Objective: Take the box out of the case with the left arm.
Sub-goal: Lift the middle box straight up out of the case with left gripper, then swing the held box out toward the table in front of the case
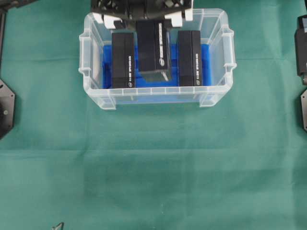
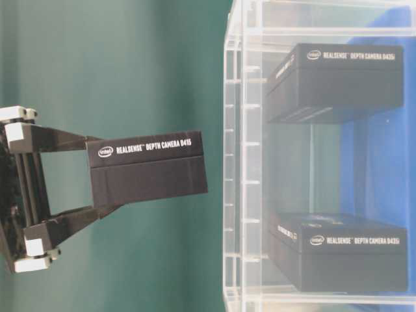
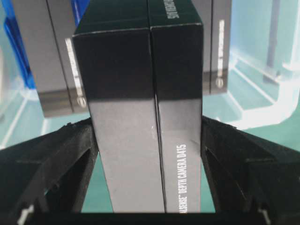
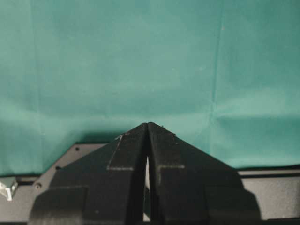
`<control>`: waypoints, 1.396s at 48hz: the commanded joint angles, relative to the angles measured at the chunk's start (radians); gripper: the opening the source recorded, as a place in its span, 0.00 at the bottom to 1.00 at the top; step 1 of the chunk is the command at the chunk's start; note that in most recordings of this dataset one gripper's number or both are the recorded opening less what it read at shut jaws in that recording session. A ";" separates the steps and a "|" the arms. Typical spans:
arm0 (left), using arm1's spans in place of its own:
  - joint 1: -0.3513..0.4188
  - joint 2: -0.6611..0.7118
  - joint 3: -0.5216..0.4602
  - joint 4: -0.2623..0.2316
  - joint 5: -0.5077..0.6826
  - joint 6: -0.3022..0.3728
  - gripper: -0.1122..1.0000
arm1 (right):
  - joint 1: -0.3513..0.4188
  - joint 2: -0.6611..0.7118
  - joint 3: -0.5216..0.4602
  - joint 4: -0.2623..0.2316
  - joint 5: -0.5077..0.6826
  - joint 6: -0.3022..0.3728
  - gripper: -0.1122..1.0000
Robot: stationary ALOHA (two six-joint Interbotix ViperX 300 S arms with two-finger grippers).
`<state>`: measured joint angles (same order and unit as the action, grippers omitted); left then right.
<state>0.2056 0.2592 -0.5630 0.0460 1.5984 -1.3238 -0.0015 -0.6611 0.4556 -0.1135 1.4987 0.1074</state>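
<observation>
While the left gripper point(image 3: 149, 140) clamps the box point(image 3: 140, 103) between its fingers, keep the squeeze steady & carry it well clear of the case point(image 1: 91, 72) rim. Beyond its tip, two other boxes point(image 1: 123, 60) sit on the blue lining. Right gripper point(image 4: 148, 129) is closed, idle.

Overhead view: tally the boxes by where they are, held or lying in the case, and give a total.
Held in the left gripper: 1, the middle box
Lying in the case: 2, the left box and the right box
Total: 3
</observation>
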 commanded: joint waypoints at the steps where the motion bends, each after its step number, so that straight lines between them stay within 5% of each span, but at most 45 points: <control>1: -0.040 -0.048 -0.021 0.005 -0.003 -0.018 0.67 | -0.002 0.000 -0.014 -0.002 -0.005 0.000 0.10; 39: -0.446 -0.029 -0.023 0.023 -0.008 -0.505 0.67 | -0.002 0.000 -0.014 -0.002 -0.003 0.000 0.10; 67: -0.469 -0.028 0.028 0.035 -0.025 -0.537 0.67 | -0.002 0.000 -0.014 0.002 -0.002 0.000 0.10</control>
<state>-0.2654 0.2592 -0.5338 0.0782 1.5861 -1.8592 0.0000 -0.6611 0.4556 -0.1135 1.5002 0.1058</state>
